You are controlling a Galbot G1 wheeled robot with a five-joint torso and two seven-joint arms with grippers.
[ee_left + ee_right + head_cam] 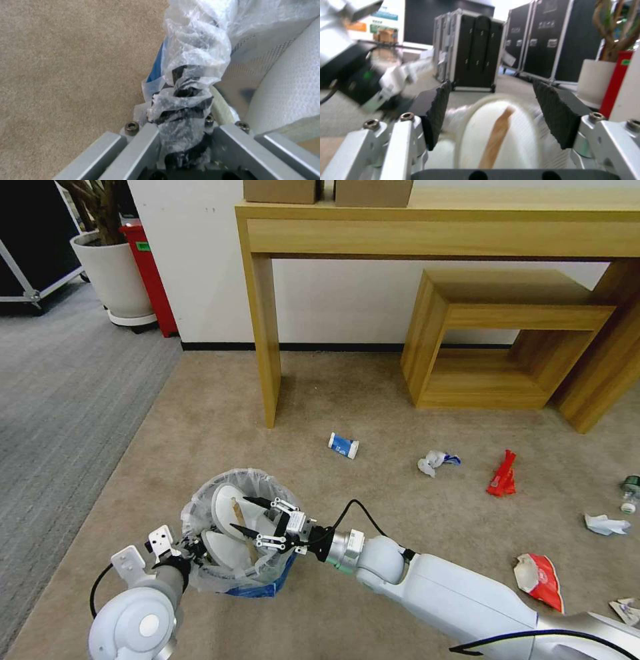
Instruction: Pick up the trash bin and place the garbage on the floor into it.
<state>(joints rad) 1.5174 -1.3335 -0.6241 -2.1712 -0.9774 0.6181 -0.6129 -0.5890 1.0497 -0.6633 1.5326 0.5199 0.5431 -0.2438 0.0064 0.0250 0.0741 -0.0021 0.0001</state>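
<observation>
The blue trash bin, lined with a crinkled clear bag, hangs just above the carpet. My left gripper is shut on its bag-covered rim. Two white slippers and a wooden stick lie inside. My right gripper hovers open over the bin's mouth, with the stick and a slipper below its pads. On the floor lie a blue-white package, crumpled paper, red wrappers, more paper and a green-labelled bottle.
A tall wooden console table and a low wooden shelf stand against the wall behind the litter. A white planter and a red box sit at the far left. Black flight cases stand beyond the grey carpet.
</observation>
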